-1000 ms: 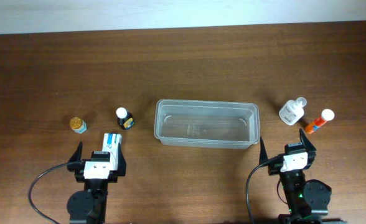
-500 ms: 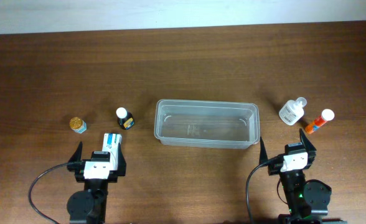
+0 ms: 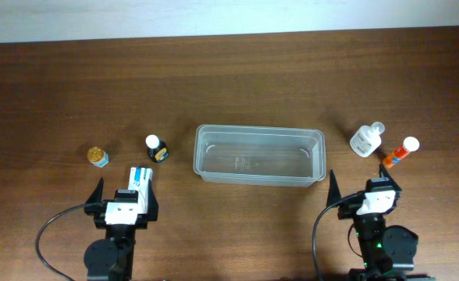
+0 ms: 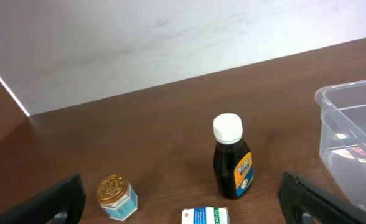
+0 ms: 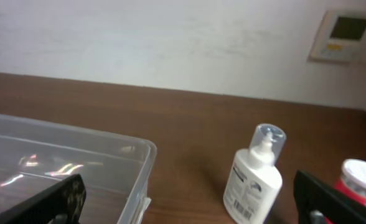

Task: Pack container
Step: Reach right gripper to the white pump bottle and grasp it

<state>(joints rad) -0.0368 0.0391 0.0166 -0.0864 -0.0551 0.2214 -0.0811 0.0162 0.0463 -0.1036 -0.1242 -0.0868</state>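
The clear plastic container [image 3: 259, 154] sits empty at the table's middle; it also shows in the left wrist view [image 4: 351, 140] and the right wrist view [image 5: 65, 168]. Left of it stand a dark bottle with a white cap [image 3: 157, 148] [image 4: 231, 157], a small gold-lidded jar [image 3: 97, 156] [image 4: 116, 196] and a blue-and-white box [image 3: 141, 179] [image 4: 205, 216]. Right of it lie a white pump bottle [image 3: 367, 140] [image 5: 256, 173] and an orange tube with a white cap [image 3: 400, 152] [image 5: 359, 180]. My left gripper [image 3: 125, 195] [image 4: 183, 211] is open above the front end of the box. My right gripper [image 3: 363, 191] [image 5: 192, 208] is open and empty.
A pale wall runs along the table's far edge [image 3: 229, 31]. A thermostat panel [image 5: 347, 34] hangs on the wall at the right. Bare wood lies between the container and the grippers.
My right gripper has shifted slightly to the right and toward the front edge. The left arm and all objects have not moved.
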